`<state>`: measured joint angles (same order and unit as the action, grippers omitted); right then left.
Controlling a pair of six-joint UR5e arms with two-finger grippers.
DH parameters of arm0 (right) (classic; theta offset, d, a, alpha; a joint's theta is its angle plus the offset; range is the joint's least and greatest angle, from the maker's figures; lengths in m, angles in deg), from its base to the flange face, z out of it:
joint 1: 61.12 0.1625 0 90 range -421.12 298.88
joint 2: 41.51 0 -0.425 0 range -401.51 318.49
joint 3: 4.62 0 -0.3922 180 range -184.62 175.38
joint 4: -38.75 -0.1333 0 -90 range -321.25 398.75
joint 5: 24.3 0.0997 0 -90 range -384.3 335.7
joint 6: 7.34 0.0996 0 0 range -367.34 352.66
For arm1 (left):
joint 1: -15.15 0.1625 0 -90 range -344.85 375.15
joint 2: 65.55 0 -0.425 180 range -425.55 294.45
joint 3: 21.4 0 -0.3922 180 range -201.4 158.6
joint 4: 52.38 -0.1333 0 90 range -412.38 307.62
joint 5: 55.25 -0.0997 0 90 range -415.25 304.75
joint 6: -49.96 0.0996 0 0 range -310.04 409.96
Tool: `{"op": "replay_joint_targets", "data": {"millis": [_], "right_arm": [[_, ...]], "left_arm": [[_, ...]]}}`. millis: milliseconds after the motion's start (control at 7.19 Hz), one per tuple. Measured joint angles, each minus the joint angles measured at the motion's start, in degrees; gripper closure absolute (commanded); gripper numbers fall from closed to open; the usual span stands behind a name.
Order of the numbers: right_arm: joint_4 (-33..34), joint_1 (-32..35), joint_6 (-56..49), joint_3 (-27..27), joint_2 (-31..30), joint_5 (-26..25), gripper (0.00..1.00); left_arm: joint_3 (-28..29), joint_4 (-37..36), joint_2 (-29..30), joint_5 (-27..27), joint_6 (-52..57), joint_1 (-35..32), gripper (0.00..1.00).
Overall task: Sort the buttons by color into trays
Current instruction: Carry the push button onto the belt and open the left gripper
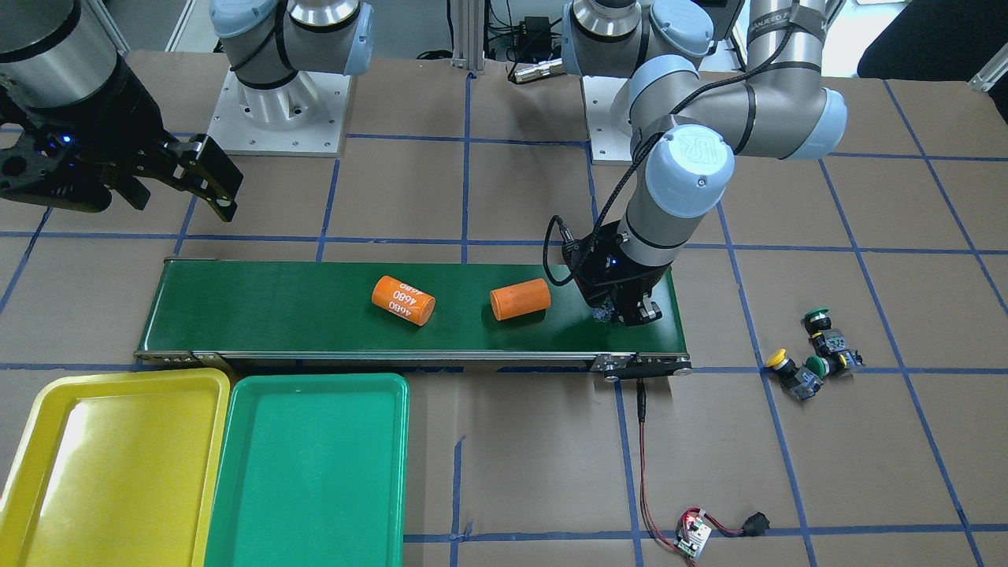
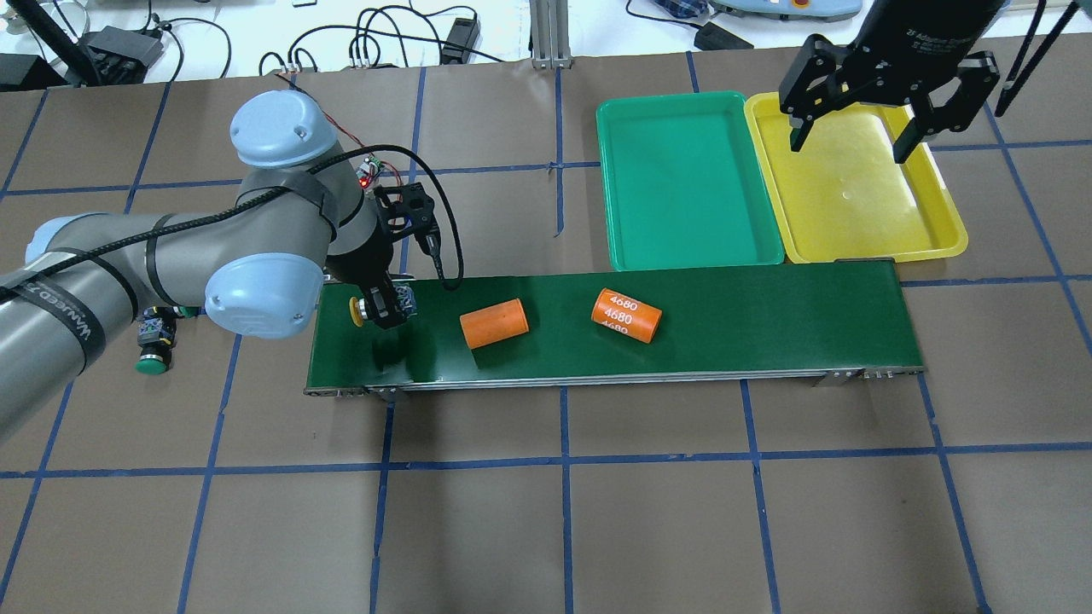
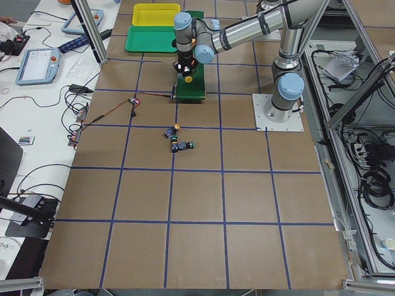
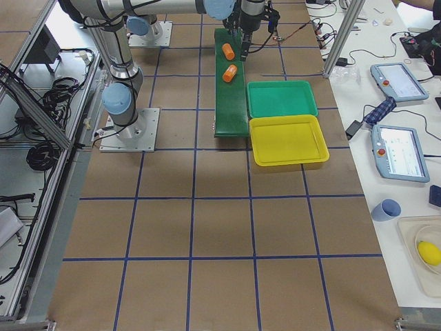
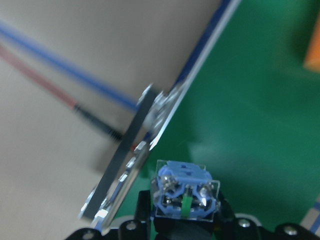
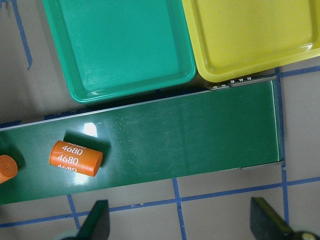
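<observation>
A yellow-capped button [image 2: 353,309] is pinched in the left claw [image 2: 384,312], just above one end of the dark green conveyor [image 2: 768,324]. Three more buttons [image 1: 824,344] are clustered on the worktop [image 1: 866,472] near that end. The right claw [image 2: 849,141] is held spread high above the conveyor, and the yellow tray [image 2: 853,205] is set just beside the green tray [image 2: 682,170].

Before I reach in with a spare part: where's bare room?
Bare: green tray, yellow tray, the belt from the 4680 cylinder to its tray-side end. Crowded: the other end, where the left gripper holds a yellow button; loose buttons beyond.
</observation>
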<state>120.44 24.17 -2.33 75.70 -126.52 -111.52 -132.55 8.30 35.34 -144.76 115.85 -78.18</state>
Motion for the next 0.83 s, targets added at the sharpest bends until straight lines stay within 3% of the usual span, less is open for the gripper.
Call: {"op": "replay_joint_targets", "data": {"millis": [139,278,556,835], "right_arm": [[0.0,-0.1,0.0,0.0,0.1,0.3,0.0],[0.0,-0.1,-0.1,0.0,0.2,0.5,0.0],[0.0,-0.1,-0.1,0.0,0.3,0.6,0.0],[0.0,-0.1,-0.4,0.0,0.4,0.5,0.0]], "left_arm": [[-1.8,-2.4,0.0,-0.1,1.1,-0.2,0.6],[-3.3,-4.3,0.0,-0.1,1.4,-0.2,0.01],[-3.8,-5.3,-0.2,-0.1,0.8,0.4,0.0],[-3.0,-2.6,-0.9,0.7,-1.4,6.1,0.0]]}}
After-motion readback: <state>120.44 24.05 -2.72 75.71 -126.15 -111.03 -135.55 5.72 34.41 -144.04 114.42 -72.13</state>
